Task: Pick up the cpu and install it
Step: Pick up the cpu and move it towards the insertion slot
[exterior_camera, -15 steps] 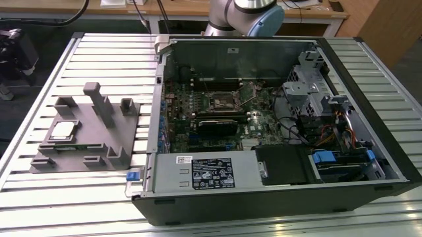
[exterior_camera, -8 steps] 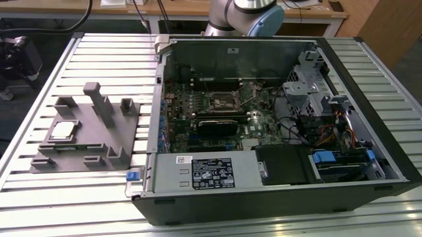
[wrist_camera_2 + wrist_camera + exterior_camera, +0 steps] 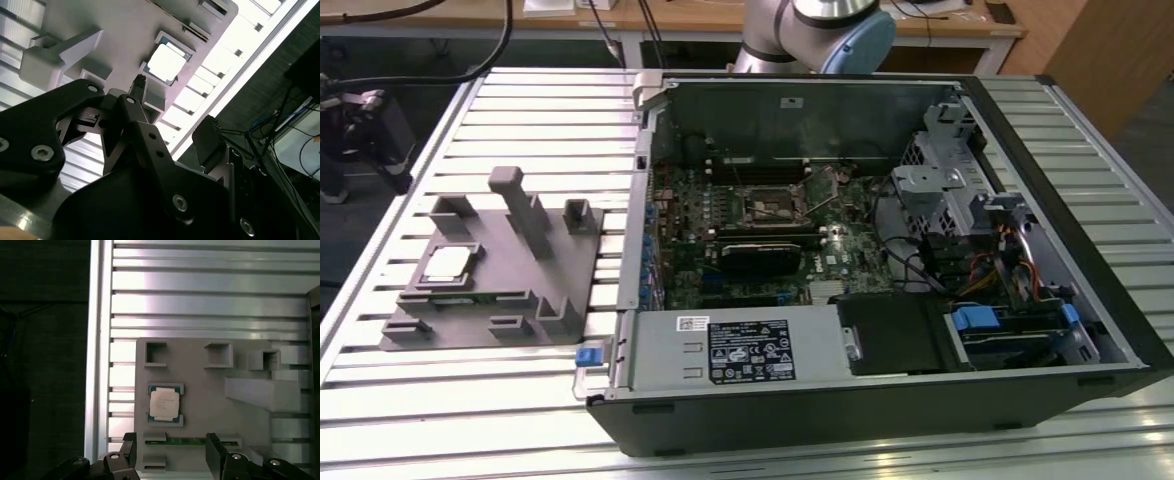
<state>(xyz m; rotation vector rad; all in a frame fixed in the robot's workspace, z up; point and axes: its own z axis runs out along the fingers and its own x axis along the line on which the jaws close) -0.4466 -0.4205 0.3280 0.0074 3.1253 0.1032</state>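
Note:
The cpu [image 3: 447, 263] is a small square chip with a pale metal top. It lies flat in a recess of the grey fixture [image 3: 520, 290] on the exterior view's left. Both wrist views look down on the cpu [image 3: 164, 404] [image 3: 166, 64] in the fixture [image 3: 210, 405] [image 3: 115, 30]. My gripper [image 3: 172, 455] [image 3: 172, 110] hangs above the fixture, clear of the chip, open with nothing between its black fingers [image 3: 215, 450]. The motherboard socket [image 3: 767, 207] sits inside the open computer case [image 3: 1067, 250].
The case lies on its side on a slatted metal table [image 3: 520, 110], with drive cage, cables and a power supply [image 3: 740, 350] inside. The fixture has upright blocks [image 3: 520, 195] and holds a green board on edge [image 3: 185, 441]. The arm [image 3: 821, 30] stands behind the case.

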